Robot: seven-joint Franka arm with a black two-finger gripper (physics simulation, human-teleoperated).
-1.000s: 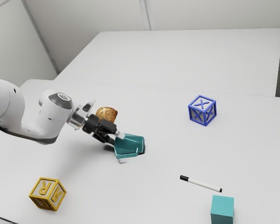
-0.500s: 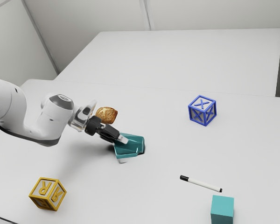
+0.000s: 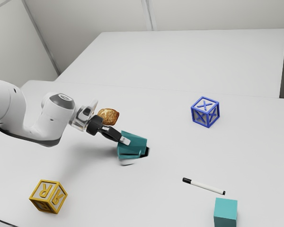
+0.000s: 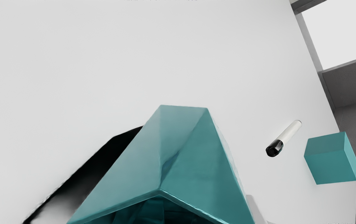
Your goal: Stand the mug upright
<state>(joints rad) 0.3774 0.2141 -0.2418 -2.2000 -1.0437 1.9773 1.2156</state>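
Gripper (image 3: pixel 125 141): black, slanting down from the white arm (image 3: pixel 57 118) to the teal mug (image 3: pixel 132 144), its tips in front of the mug's wall; how far open, and whether it has hold of the mug, cannot be told.
Mug, position: on its side on the table (image 3: pixel 156 203), faceted; in the wrist view the mouth faces the hand and the narrower end points away.
Mug, change: compared with half a second ago, turned somewhat; its upper edge near the gripper stands higher in the exterior view, and more of the white patch (image 3: pixel 127 161) along its lower edge shows.
Dark patch (image 4: pixel 115 152): black, alongside the mug.
Bread-like item (image 3: pixel 108 116): brown, near the gripper, on its far side.
Blue block (image 3: pixel 205 112): X-patterned faces, well apart from the mug toward the exterior view's right.
Yellow block (image 3: pixel 48 196): letter R on its faces, toward the exterior view's left.
Marker (image 3: pixel 203 185): white, lying flat, black cap end toward the mug.
Teal cube (image 3: pixel 226 212): near the marker's other end.
Surface: white, smooth, with a second pale surface (image 3: pixel 189 56) beyond.
Room: pale walls (image 3: pixel 217 14); past the table's edge in the wrist view, a dark grey area (image 4: pixel 355 90) and a bright panel (image 4: pixel 343 34).
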